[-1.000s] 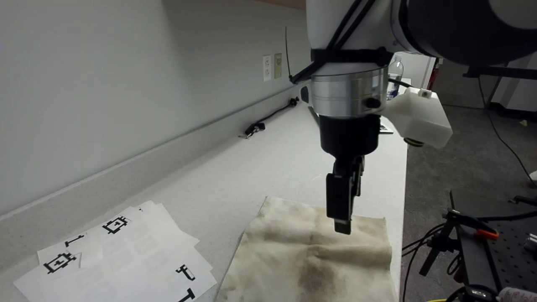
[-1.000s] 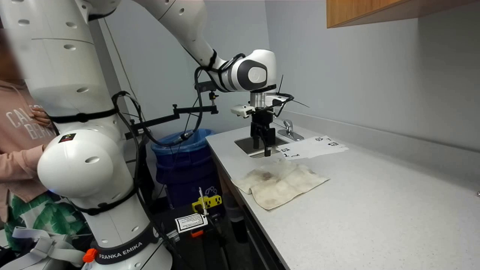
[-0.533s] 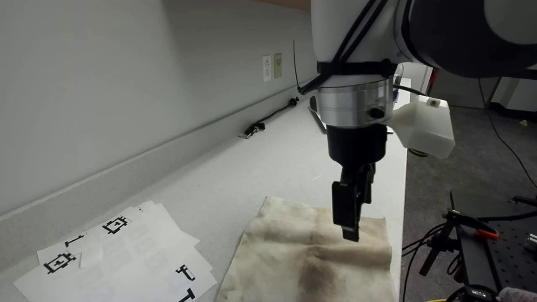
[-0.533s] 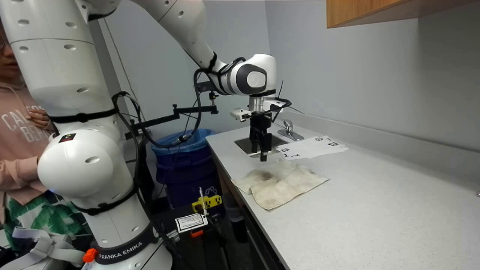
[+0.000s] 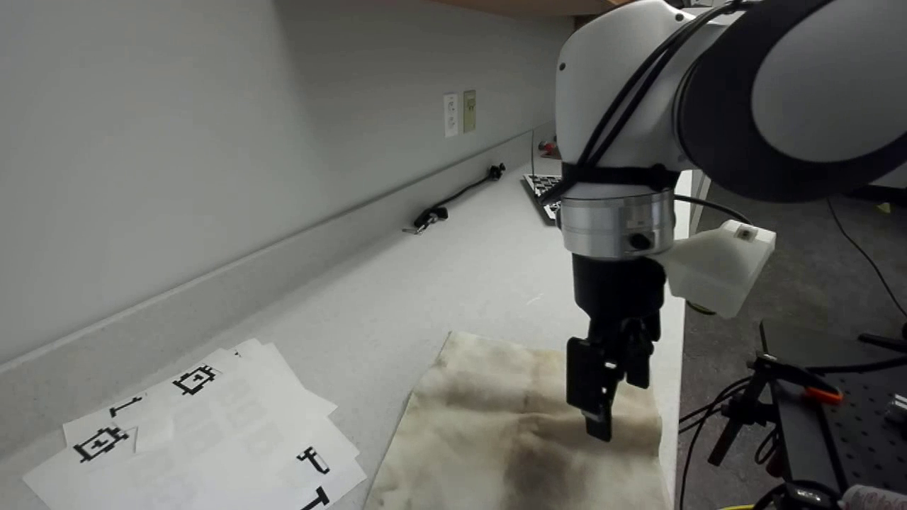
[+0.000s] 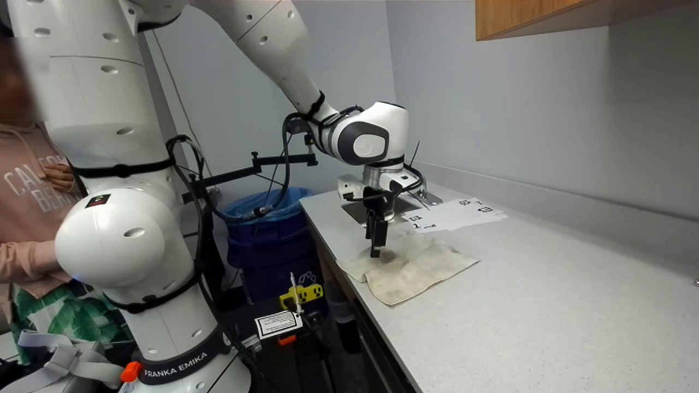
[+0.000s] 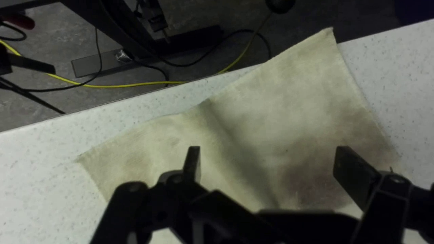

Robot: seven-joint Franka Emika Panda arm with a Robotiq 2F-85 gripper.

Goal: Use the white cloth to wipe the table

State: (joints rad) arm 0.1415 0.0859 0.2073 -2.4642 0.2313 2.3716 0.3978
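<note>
The white cloth [image 7: 288, 98], cream with grey-brown stains, lies wrinkled on the table [image 7: 396, 64], with a raised fold running across it. One of its corners reaches past the table edge in the wrist view. Both exterior views also show the cloth [image 5: 468, 432] spread near the front edge of the white table [image 6: 524, 311]. My gripper [image 7: 268, 152] points down over the stained part, its black fingers [image 7: 192, 162] wide apart. Nothing is held between them; the fold passes beneath the gap. In an exterior view the gripper [image 5: 618, 405] appears low above the cloth; contact cannot be made out.
White paper sheets [image 5: 220, 425] with black markers lie beside the cloth, near the sink [image 6: 357, 212]. A black cable with a clip [image 5: 431, 215] and a checkered board [image 5: 542, 185] are farther along. Past the table edge stand a blue bin [image 6: 273, 229] and a person [image 6: 33, 180].
My gripper has come down toward the cloth, shifting right in an exterior view where the papers are close. The jaws stay apart, and the cloth has not moved.
</note>
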